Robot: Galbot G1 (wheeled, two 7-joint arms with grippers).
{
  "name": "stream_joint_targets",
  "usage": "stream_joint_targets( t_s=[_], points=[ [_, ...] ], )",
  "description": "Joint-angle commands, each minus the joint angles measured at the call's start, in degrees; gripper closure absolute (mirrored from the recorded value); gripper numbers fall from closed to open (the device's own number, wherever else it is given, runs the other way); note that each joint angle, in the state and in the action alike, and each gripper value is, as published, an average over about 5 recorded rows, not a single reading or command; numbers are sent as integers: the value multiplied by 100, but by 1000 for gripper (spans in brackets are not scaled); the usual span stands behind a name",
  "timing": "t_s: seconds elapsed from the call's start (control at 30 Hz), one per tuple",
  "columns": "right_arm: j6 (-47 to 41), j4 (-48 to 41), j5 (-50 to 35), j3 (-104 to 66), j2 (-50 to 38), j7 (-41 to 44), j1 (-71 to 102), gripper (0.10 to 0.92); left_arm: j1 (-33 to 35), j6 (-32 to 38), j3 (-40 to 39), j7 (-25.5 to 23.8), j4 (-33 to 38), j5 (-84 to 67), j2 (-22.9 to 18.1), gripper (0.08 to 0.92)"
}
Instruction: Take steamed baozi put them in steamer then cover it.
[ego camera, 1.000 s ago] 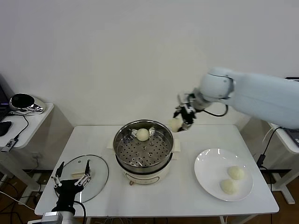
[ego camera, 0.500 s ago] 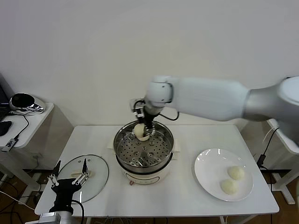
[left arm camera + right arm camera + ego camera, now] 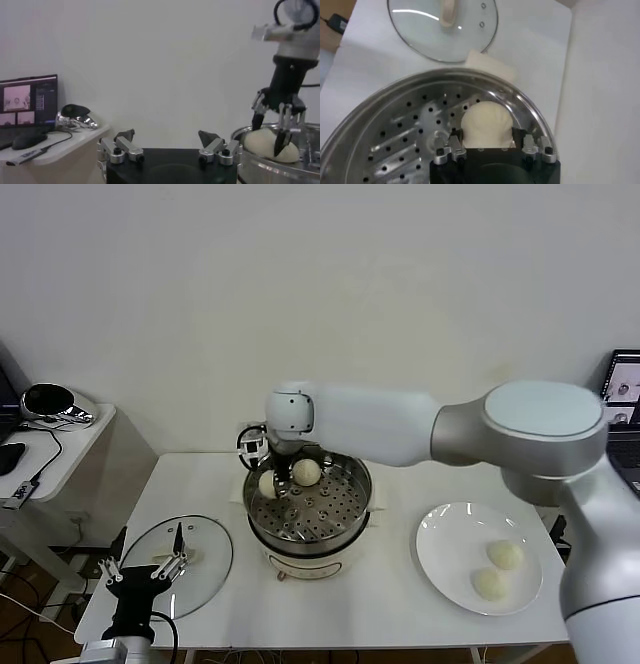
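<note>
The steel steamer [image 3: 355,484] sits on its white pot base mid-table. One baozi [image 3: 307,471] lies at the back of its perforated floor. My right gripper [image 3: 272,482] hangs inside the basket's left rear, shut on a second baozi [image 3: 486,120], low over the holes just inside the rim [image 3: 530,112]. Two more baozi [image 3: 505,554] [image 3: 489,584] rest on the white plate [image 3: 450,549] at the right. The glass cover [image 3: 200,549] lies flat on the table at the left. My left gripper [image 3: 148,569] waits open at the cover's near edge, its fingers [image 3: 125,136] wide apart.
A side table [image 3: 70,439] at the far left holds a black-and-chrome object [image 3: 50,402], a mouse and cables. A monitor [image 3: 625,379] shows at the right edge. A white pad [image 3: 490,65] pokes out from under the steamer toward the cover.
My right arm swung left from beside the steamer's right rim, across the basket, and came down at its left rear, carrying the baozi. The left gripper hardly moved.
</note>
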State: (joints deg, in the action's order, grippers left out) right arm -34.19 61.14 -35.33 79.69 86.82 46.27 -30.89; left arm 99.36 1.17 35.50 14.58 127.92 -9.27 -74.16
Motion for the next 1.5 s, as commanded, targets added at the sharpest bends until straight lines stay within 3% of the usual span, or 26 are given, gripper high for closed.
stream_joint_targets(
  t_s=[0.03, 0.17, 0.37, 0.73, 0.93, 1.13, 1.5],
  points=[
    [-123, -334, -63, 3, 331, -47, 285, 414, 1, 9, 1, 0, 8, -1, 2, 177],
    [-157, -239, -72, 11, 282, -60, 271, 379, -5, 6, -12, 0, 18, 0, -10, 177],
    [-49, 480, 110, 10, -331, 321, -378, 230, 35, -1, 8, 1, 40, 0, -16, 177],
    [641, 2917, 410, 713, -3017, 1278, -2348, 203, 30, -33, -47, -9, 81, 23, 7, 177],
    [993, 3914, 1100, 1136, -4712, 1404, -2553, 203, 53, -33, -138, -10, 52, 106, 4, 177],
    [1360, 4198, 2105, 1298, -6073, 1517, -2061, 203, 87, -41, -195, -9, 62, 199, -5, 177],
    [2084, 4003, 3460, 102, -7125, 1519, 48, 203, 143, -65, -291, 9, -5, 404, -70, 177]
  ],
)
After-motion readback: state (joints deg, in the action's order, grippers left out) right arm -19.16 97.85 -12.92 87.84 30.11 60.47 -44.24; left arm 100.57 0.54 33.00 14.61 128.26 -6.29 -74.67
